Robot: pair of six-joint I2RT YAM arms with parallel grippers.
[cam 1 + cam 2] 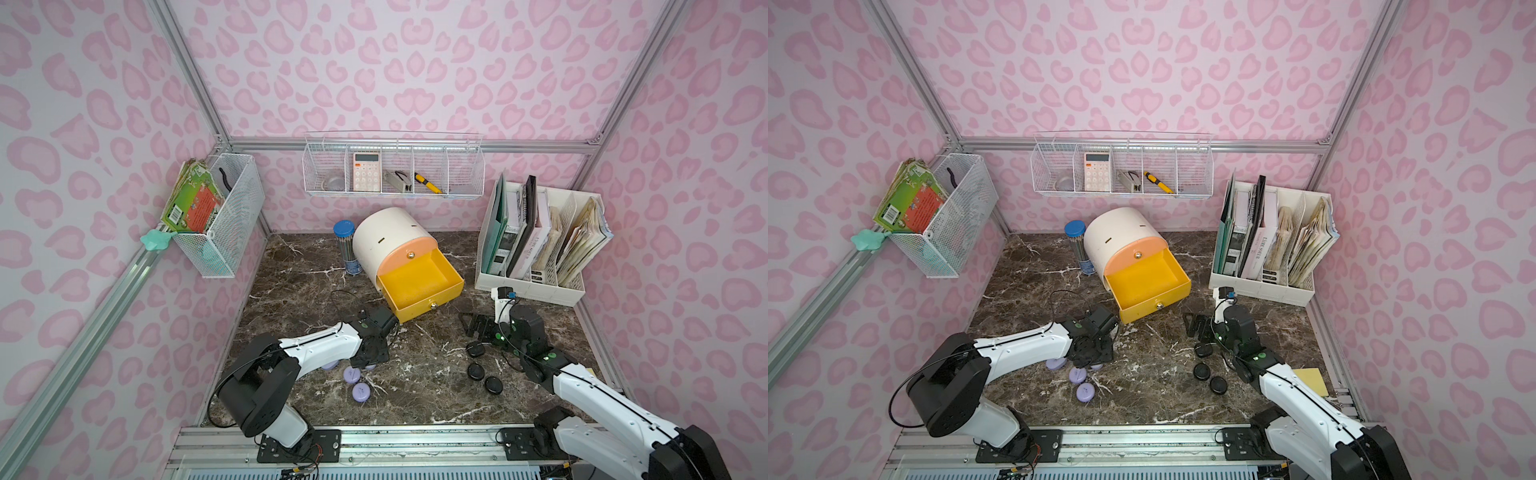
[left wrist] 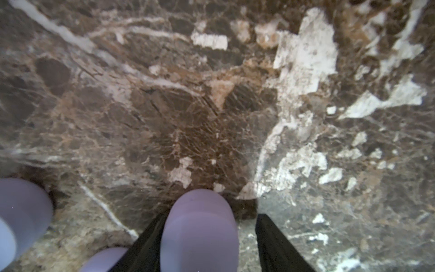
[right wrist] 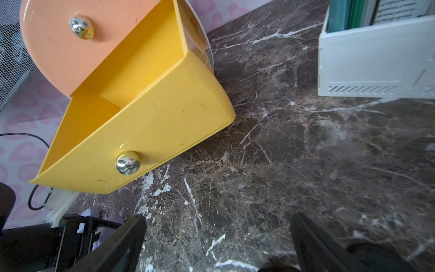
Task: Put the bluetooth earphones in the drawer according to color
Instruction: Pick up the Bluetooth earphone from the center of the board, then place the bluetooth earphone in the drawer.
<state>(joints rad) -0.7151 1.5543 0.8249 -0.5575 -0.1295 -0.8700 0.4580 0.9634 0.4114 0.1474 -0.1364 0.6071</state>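
At 12 o'clock on the worktop (image 1: 428,365) stands the cabinet (image 1: 380,232). Its yellow drawer (image 1: 419,286) is pulled out toward 5 o'clock and looks empty in both top views and the right wrist view. The peach drawer (image 1: 405,254) above it is shut.

Four lilac cases (image 1: 360,391) lie near 8 o'clock and three black cases (image 1: 475,370) near 4 o'clock, all on the worktop. So the sorting of these two colours seems hardly begun: every lilac and at least three black are left to go in.

The left claw (image 2: 210,216) points down over the lilac group, jaws astride one lilac case (image 2: 200,233). One finger (image 2: 146,247) lies against it and a gap shows at the other, so the case is bracketed but not clamped. The right claw (image 3: 217,216) hangs wide open and empty above bare worktop near 3 o'clock, just in front of the yellow drawer.

No white case shows anywhere; whether any sit in a shut drawer cannot be told. A fourth black case is not seen, and the right arm may cover it. The bottom drawer is the yellow one. In the top views the left arm covers part of one lilac case, and the left claw's own body hides its fingertips. The left wrist view is blurred near the fingers.
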